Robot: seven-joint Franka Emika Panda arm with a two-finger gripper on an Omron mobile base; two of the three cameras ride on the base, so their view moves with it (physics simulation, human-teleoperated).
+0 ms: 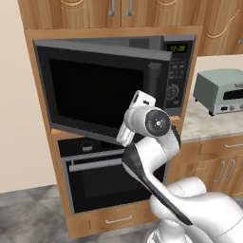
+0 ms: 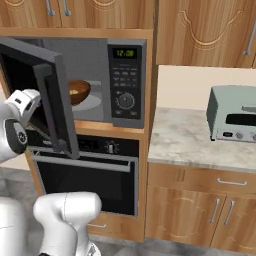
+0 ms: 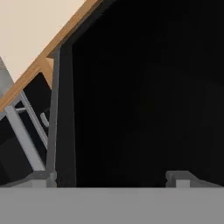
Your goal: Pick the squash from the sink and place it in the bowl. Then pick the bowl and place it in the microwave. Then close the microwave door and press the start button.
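While the gripper [image 3: 111, 177] gapes at the microwave door [image 2: 52, 100], marble counter [image 2: 190, 142] bears a toaster oven [image 2: 234, 114].

Bowl in the microwave
The bowl [image 2: 77, 91] sits inside the microwave [image 2: 125, 82], above the oven [image 2: 95, 185]; toaster oven [image 2: 234, 114] on the counter [image 2: 185, 140] to the right.

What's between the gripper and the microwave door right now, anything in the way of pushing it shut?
Nothing visible. The open gripper faces the dark glass of the microwave door close up. The door stands half open, and the bowl sits well inside the microwave, clear of the door's swing.
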